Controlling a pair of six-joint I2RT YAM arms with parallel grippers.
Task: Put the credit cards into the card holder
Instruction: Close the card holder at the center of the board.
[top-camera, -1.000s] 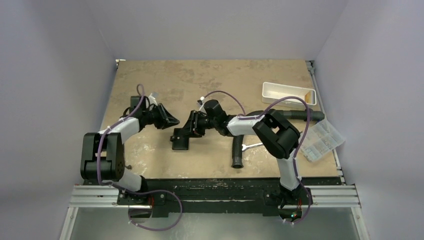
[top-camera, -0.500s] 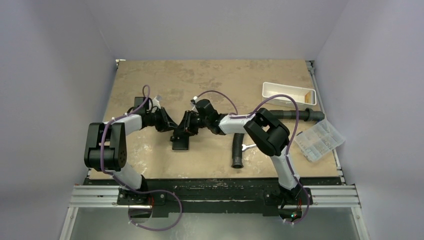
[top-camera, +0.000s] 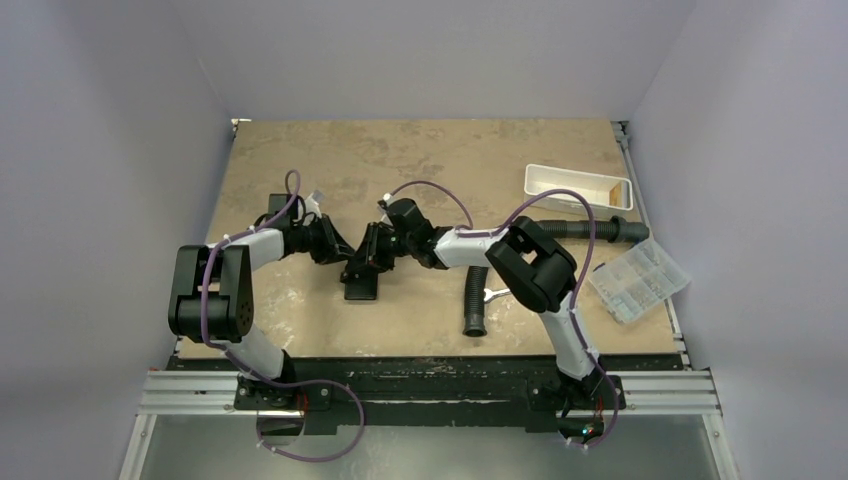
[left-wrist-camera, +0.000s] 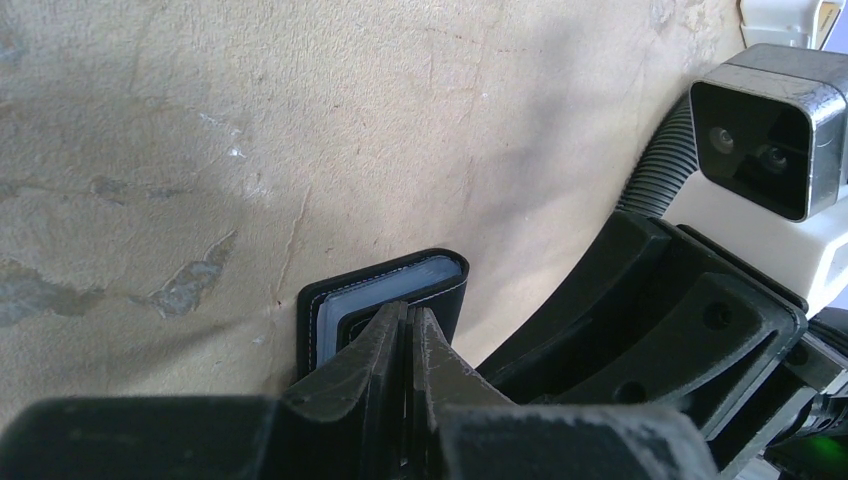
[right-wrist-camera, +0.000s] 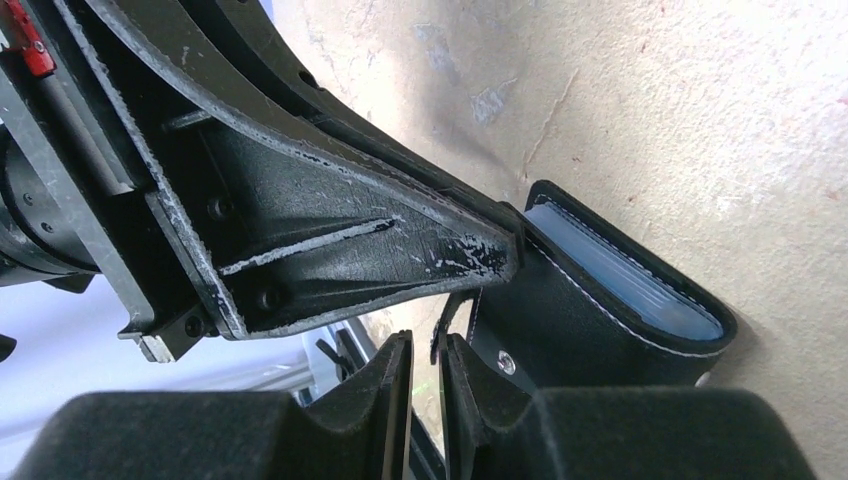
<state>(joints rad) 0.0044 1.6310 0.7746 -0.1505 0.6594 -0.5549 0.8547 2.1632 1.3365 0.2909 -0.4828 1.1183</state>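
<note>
Near the middle of the table (top-camera: 430, 160), the left claw (left-wrist-camera: 408, 320) is clenching tight at the card holder's (left-wrist-camera: 440, 300) open edge while the right claw (right-wrist-camera: 427, 352) is still part open at its snap flap, so gentle, opposed pulls are looking best for parting it.

- From above, the left gripper (top-camera: 345, 249) and right gripper (top-camera: 360, 265) cover the far end of the card holder (top-camera: 362, 288). The view is too small to tell what sits inside it.
- Left wrist view: the left gripper's pressed-together fingers (left-wrist-camera: 385, 350) hide the holder's near part. They pinch the holder's edge.
- Right wrist view: the right gripper is blurred and cut by the lower edge. Whether the holder's flap (right-wrist-camera: 452, 318) is caught in its narrow slit cannot be told.
- Pale layers (right-wrist-camera: 625, 270) in the holder: cards or pockets, unclear.
- The white tray (left-wrist-camera: 790, 15) is cut off at the left wrist view's top edge.
- The wrench (top-camera: 499, 293) lies partly under the right arm (top-camera: 530, 262).
- The compartment box (top-camera: 640, 278) contents are too small to make out.
</note>
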